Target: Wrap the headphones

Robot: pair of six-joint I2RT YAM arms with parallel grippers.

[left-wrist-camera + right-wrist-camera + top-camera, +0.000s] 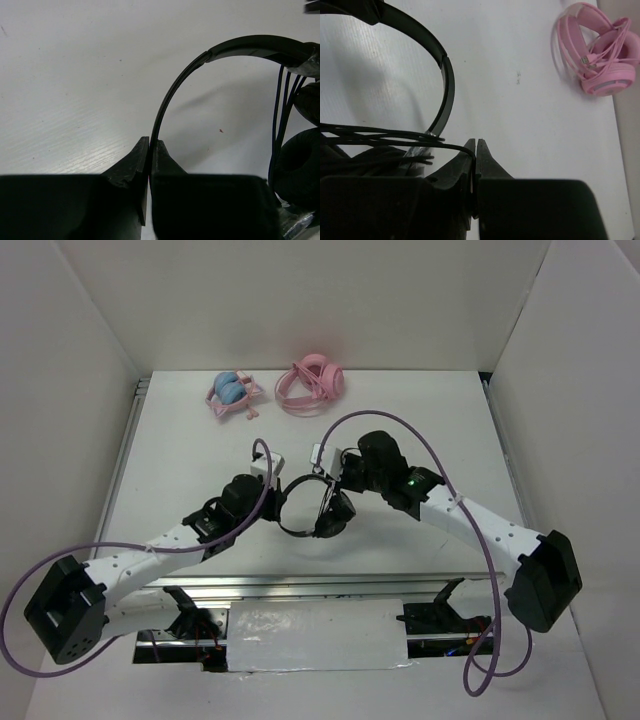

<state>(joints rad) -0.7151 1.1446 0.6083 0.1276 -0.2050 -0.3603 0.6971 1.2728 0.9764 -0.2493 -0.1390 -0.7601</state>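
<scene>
Left gripper (151, 146): clamped on the headband of the headphones (333, 518); arm reaches in from 7 o'clock.
Right gripper (475, 144): closed, tips pinching one cable (395, 134) strand; arm reaches in from 4 o'clock.
Headphones: table (440, 430) centre, between both grippers.
Cable: several strands run across beside the earcups (300, 165).
Headset count: three; one black, two pink.
Pink set (312, 385): 12 o'clock, far edge.
Pink-blue set (232, 392): at its 9 o'clock, near.

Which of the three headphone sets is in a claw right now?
The black headphones, headband pinched in the left claw; both pink sets lie far back.
</scene>
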